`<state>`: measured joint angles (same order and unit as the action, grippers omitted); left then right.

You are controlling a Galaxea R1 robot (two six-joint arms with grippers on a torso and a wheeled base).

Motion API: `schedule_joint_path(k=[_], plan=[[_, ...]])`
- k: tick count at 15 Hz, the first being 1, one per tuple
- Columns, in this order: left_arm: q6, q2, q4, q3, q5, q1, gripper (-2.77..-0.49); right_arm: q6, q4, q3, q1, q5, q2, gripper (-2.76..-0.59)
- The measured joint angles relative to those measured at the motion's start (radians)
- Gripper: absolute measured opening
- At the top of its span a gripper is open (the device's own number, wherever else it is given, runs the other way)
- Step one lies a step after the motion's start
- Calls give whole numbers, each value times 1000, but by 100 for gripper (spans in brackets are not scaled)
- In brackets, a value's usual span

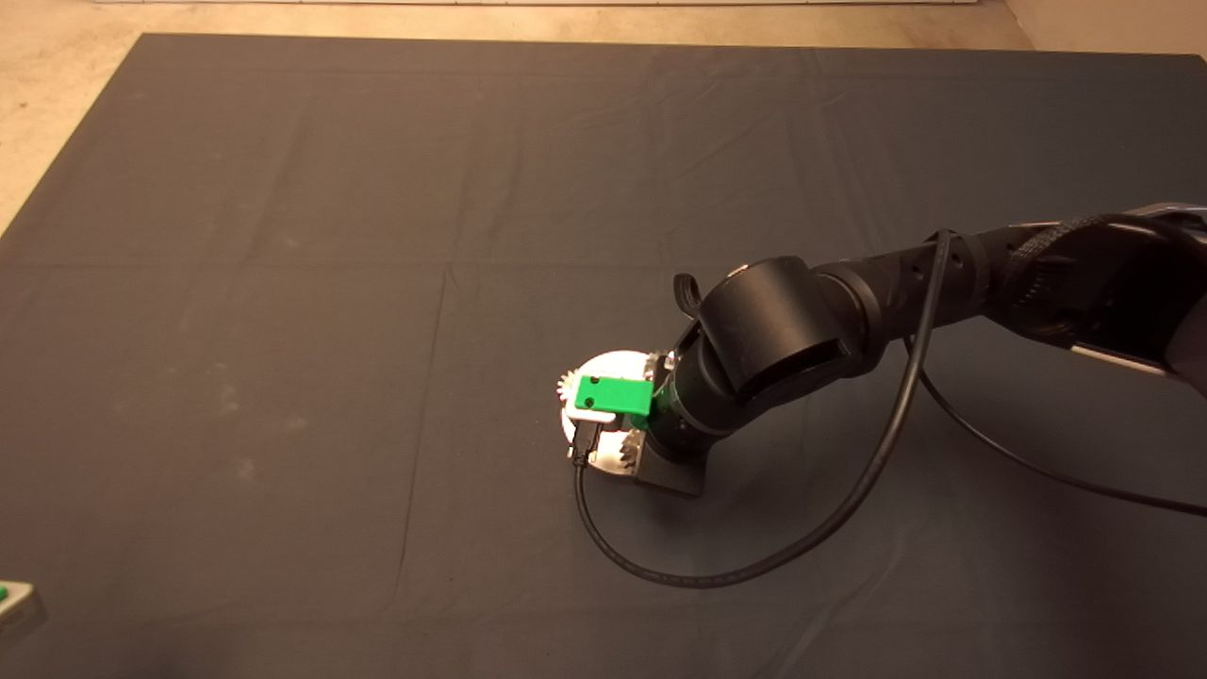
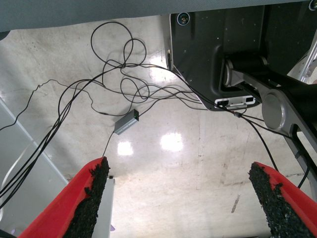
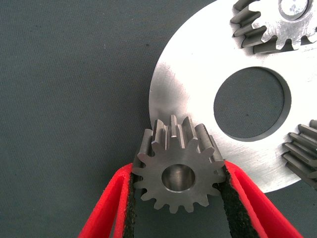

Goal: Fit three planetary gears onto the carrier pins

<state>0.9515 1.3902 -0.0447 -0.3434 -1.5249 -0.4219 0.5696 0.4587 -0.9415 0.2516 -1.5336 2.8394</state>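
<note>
The white carrier disc with a large centre hole lies on the dark mat, seen in the head view under my right gripper. In the right wrist view my right gripper is shut on a toothed metal gear at the disc's edge, its pads touching both sides. A second gear sits on a pin. A third gear sits on the disc, its pin hidden. I cannot tell whether the held gear is on a pin. My left gripper is open and parked.
A black cable loops above the mat in front of my right arm. A small white thing with a green spot shows at the head view's lower left edge. The left wrist view looks at a floor with several cables and a dark machine base.
</note>
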Motion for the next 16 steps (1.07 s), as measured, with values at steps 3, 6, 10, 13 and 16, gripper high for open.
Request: schedule_joint_path(k=[3,6,10,13,16], plan=[[0,0,0,0,0,0,-124,0,0,0,0,0,0,-232],[-6,-6,0,0,0,0,-124,0,0,0,0,3,-3,-232],[-23,-26,0,0,0,0,-124,0,1,0,0,5,-6,-232],[-26,-37,0,0,0,0,-124,-1,1,0,0,5,-6,-232],[-36,-42,0,0,0,0,-124,-5,1,0,0,7,-8,-232]])
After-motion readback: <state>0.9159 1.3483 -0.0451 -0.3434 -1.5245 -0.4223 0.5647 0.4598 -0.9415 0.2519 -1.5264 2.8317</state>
